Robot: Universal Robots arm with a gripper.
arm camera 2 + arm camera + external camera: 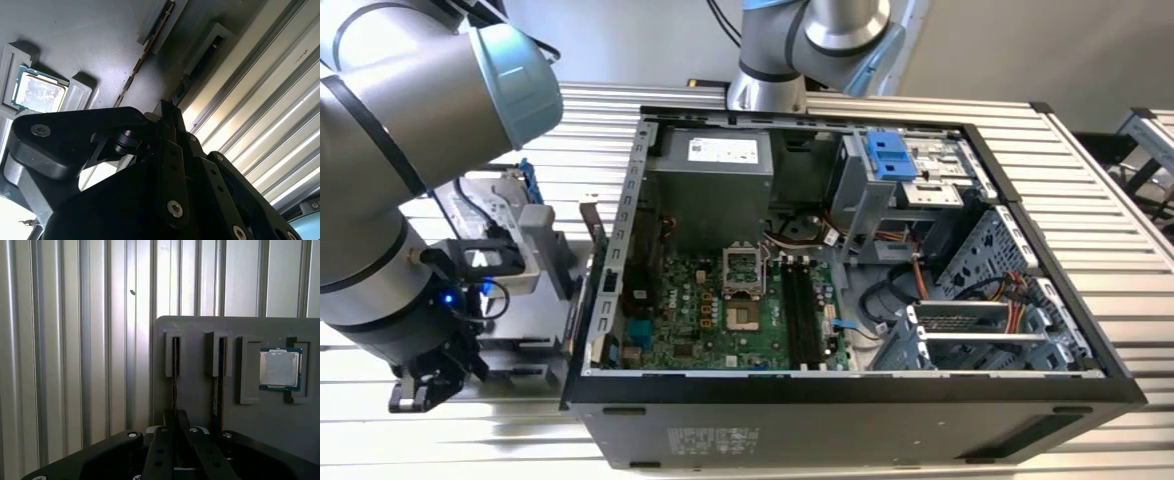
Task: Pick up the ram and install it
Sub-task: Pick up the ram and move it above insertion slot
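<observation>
The ram (174, 375) is a thin dark stick standing on edge in the slot of a grey holder (200, 325) nearest the holder's edge. My gripper (174, 416) sits over that stick's middle, with its fingers drawn together on it while the stick stays in its slot. A second dark stick (218, 385) stands in the neighbouring slot, also seen in the second wrist view (147, 45). In the exterior view my gripper (427, 388) hangs low at the exterior view's left, beside the open computer case (854, 400).
A small square silver chip (280, 368) lies in a pocket of the holder (100, 40) beyond the two slots. The motherboard's long black memory slots (807, 310) lie inside the case. Another arm's base (767, 90) stands behind the case. Ribbed metal table (60, 340) surrounds the holder.
</observation>
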